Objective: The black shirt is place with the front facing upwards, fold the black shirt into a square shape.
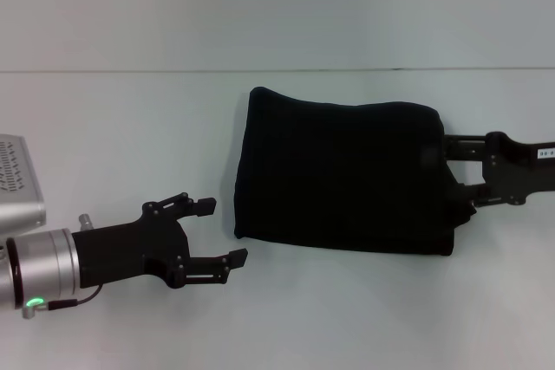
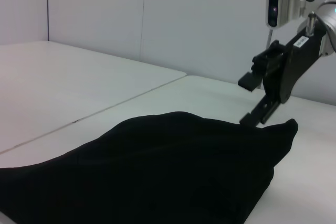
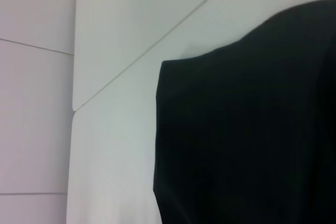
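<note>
The black shirt point(image 1: 342, 171) lies folded into a rough square in the middle of the white table. Its lettering and neck label are hidden. It also fills the near part of the left wrist view point(image 2: 157, 171) and the right wrist view point(image 3: 247, 129). My right gripper point(image 1: 460, 172) is at the shirt's right edge with its jaws apart. In the left wrist view this gripper point(image 2: 248, 100) has its lower finger point(image 2: 257, 115) above the shirt, not touching it. My left gripper point(image 1: 224, 231) is open and empty, just left of the shirt's near left corner and apart from it.
The white table point(image 1: 130, 127) has a seam line point(image 1: 130, 71) running across behind the shirt. A grey box point(image 1: 17, 179) sits at the left edge by my left arm.
</note>
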`<state>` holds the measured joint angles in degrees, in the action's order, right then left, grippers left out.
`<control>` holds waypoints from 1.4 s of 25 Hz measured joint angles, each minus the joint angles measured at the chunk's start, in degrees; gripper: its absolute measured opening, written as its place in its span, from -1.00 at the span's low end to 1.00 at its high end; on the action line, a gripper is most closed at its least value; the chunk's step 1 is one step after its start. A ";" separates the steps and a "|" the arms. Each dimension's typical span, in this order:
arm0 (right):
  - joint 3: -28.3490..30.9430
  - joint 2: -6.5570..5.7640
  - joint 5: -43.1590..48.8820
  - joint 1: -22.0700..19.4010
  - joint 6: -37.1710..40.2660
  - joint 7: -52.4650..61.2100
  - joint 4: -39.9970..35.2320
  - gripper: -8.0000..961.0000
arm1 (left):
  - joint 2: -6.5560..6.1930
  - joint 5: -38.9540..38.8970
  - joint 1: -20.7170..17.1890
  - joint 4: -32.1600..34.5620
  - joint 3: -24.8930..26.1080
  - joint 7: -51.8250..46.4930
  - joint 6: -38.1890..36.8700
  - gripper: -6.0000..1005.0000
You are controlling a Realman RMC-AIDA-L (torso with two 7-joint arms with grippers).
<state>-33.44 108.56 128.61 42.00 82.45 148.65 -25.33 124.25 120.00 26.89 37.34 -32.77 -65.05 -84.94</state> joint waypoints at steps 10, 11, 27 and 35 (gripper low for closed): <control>0.01 0.95 -0.18 -0.93 -0.85 -0.53 1.61 0.89 | 0.03 -0.24 0.21 -0.22 0.15 0.02 0.02 0.89; -0.08 1.22 -0.14 -0.82 -0.92 -0.69 1.61 0.89 | 0.03 -0.28 0.26 -0.24 0.15 0.02 0.02 0.89; -1.08 2.52 0.07 -1.00 -4.06 -4.84 0.10 0.54 | 0.12 -0.46 0.31 -0.35 0.25 0.02 -0.44 0.89; -1.28 2.68 0.07 -0.74 -5.72 -4.93 0.94 -0.21 | 0.12 -1.07 0.44 -0.34 0.04 0.42 -0.45 0.89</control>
<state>-34.72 111.24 128.68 41.26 76.73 143.71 -24.39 124.36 118.93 27.33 37.00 -32.72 -64.63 -85.40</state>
